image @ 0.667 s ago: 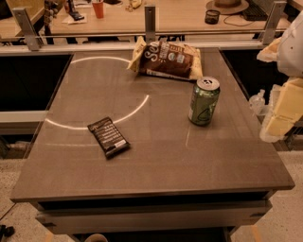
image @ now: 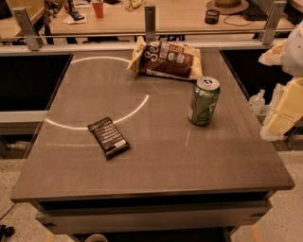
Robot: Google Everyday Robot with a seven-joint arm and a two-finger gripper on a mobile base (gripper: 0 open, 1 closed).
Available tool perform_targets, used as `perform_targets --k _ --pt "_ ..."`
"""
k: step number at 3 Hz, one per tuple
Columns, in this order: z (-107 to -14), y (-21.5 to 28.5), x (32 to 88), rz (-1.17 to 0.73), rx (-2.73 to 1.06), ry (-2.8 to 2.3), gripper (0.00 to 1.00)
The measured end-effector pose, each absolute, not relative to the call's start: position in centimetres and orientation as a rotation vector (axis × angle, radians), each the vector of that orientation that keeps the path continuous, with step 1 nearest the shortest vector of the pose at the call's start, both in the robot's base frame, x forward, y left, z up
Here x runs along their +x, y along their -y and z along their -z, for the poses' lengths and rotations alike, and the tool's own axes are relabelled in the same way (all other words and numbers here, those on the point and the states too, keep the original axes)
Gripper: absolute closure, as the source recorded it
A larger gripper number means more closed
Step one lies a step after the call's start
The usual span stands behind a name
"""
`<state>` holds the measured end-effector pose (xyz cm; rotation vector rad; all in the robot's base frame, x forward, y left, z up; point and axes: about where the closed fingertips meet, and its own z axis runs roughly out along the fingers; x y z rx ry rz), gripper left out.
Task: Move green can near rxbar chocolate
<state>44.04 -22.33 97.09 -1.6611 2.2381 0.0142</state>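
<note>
Nearest to us is the front edge of the desk point(image: 156, 165), a thick rectangular slab with a smooth, matte grey-brown top and a paler ledge beneath it. A speckled floor shows at both lower corners.

On the near left part of the desk lies the rxbar chocolate point(image: 108, 137). It is a small, flat, rectangular wrapper, dark and slightly glossy, with pale lettering. It lies at a slant, with one short end toward us. A thin bright arc point(image: 135, 109) curves over the desk surface just behind it.

Further back and to the right stands the green can point(image: 203, 101). It is upright, a metal cylinder with a shiny green side, pale markings and a silver top with a pull tab. It is well apart from the rxbar chocolate, with bare desk between them, and nothing touches it.

At about the same depth, past the right edge of the desk, we see the gripper point(image: 283, 113) as pale, blocky cream shapes. It is off the desk and apart from the green can. The jaws are released.

Behind the can, near the far edge, a chip bag point(image: 166, 59) lies flat. It is crinkled, brown and cream, with large pale letters.

Beyond the desk runs a metal rail point(image: 94, 34) on upright brackets. Behind that is a light wooden table point(image: 180, 16) with a red cup point(image: 98, 8) and a small dark pot point(image: 212, 16).
</note>
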Motion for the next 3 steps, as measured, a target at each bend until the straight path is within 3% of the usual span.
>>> perform_targets --k 2,3 --pt "-91.0 28.4 46.3 -0.41 -1.381 -2.027 0.0" --pt "-91.0 28.2 45.8 -0.557 -1.283 -1.791 0.0"
